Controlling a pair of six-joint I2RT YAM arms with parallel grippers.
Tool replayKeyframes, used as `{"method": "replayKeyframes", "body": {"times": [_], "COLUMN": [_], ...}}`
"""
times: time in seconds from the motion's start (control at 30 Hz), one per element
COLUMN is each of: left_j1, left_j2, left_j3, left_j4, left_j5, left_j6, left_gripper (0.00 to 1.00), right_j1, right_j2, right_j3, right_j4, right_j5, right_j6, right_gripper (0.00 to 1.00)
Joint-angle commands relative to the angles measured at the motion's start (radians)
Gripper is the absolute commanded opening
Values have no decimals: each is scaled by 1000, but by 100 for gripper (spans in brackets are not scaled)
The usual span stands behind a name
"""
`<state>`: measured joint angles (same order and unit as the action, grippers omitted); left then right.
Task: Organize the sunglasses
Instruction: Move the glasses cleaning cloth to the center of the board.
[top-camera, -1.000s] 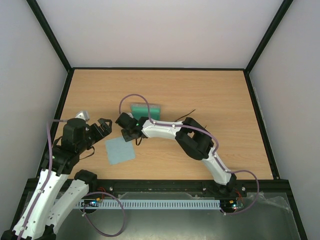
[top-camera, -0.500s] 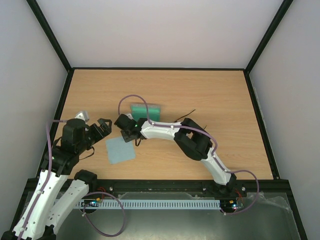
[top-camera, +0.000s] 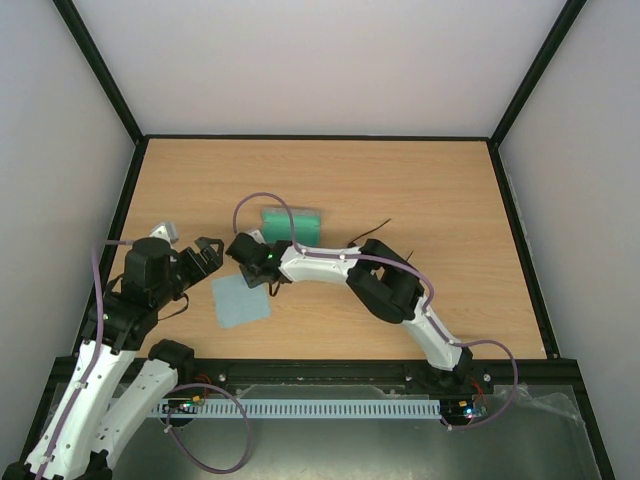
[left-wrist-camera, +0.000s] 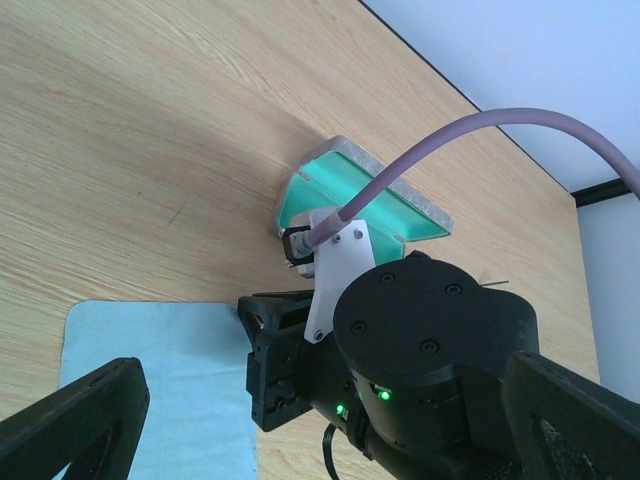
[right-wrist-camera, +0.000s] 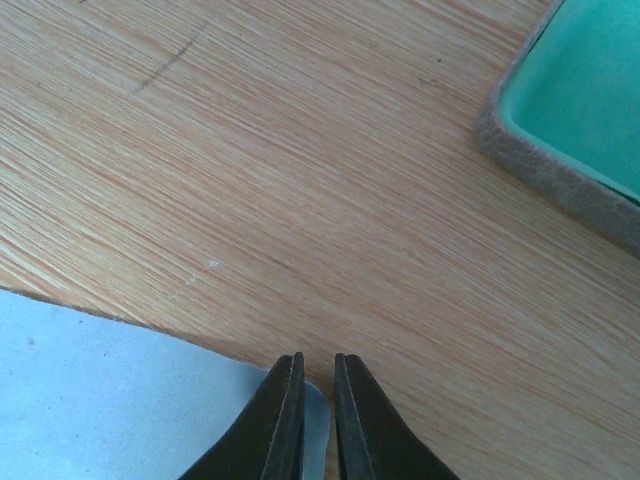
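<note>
Of the sunglasses only one thin dark temple arm (top-camera: 377, 227) shows, sticking out beside my right arm; the rest is hidden under it. The open grey case with green lining (top-camera: 292, 220) lies just beyond my right wrist. My right gripper (top-camera: 270, 284) points down at the far right corner of the light blue cloth (top-camera: 240, 300). In the right wrist view its jaws (right-wrist-camera: 318, 365) stand a narrow gap apart with the cloth's corner (right-wrist-camera: 120, 400) lying in the gap. My left gripper (top-camera: 205, 252) is open and empty, left of the cloth.
Black frame rails run along the table's left (top-camera: 122, 210) and right edges. The right arm's purple cable (left-wrist-camera: 480, 130) arcs over the case (left-wrist-camera: 360, 195). Bare wood lies behind and to the right of the case.
My right gripper has slid a little to the left, toward the cloth's corner. The cloth, the case and my left arm have barely moved.
</note>
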<state>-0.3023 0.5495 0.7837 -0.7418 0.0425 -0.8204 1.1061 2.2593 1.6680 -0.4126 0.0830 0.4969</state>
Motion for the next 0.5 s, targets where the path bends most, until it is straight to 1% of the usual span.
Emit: {"method": "replayKeyframes", "body": {"times": [0.0, 0.13, 0.23, 0.37, 0.47], "left_j1": [6, 6, 5, 6, 6], "left_j2": [1, 3, 5, 17, 36], "left_j3": [-6, -7, -4, -10, -26], "left_j4": [-2, 1, 1, 9, 34], "left_j5": [10, 14, 16, 29, 65], "left_j6": [-2, -3, -2, 4, 13], "left_gripper": [99, 99, 100, 99, 100], "right_j1": [23, 24, 23, 13, -17], "right_j2": [14, -3, -38, -123, -190], "right_j3": [-36, -57, -82, -194, -278], "right_j4": [-77, -85, -86, -66, -43], "right_j5": [23, 51, 91, 128, 142], "right_j6": [-2, 1, 7, 19, 26], "right_gripper": [10, 2, 1, 1, 1]}}
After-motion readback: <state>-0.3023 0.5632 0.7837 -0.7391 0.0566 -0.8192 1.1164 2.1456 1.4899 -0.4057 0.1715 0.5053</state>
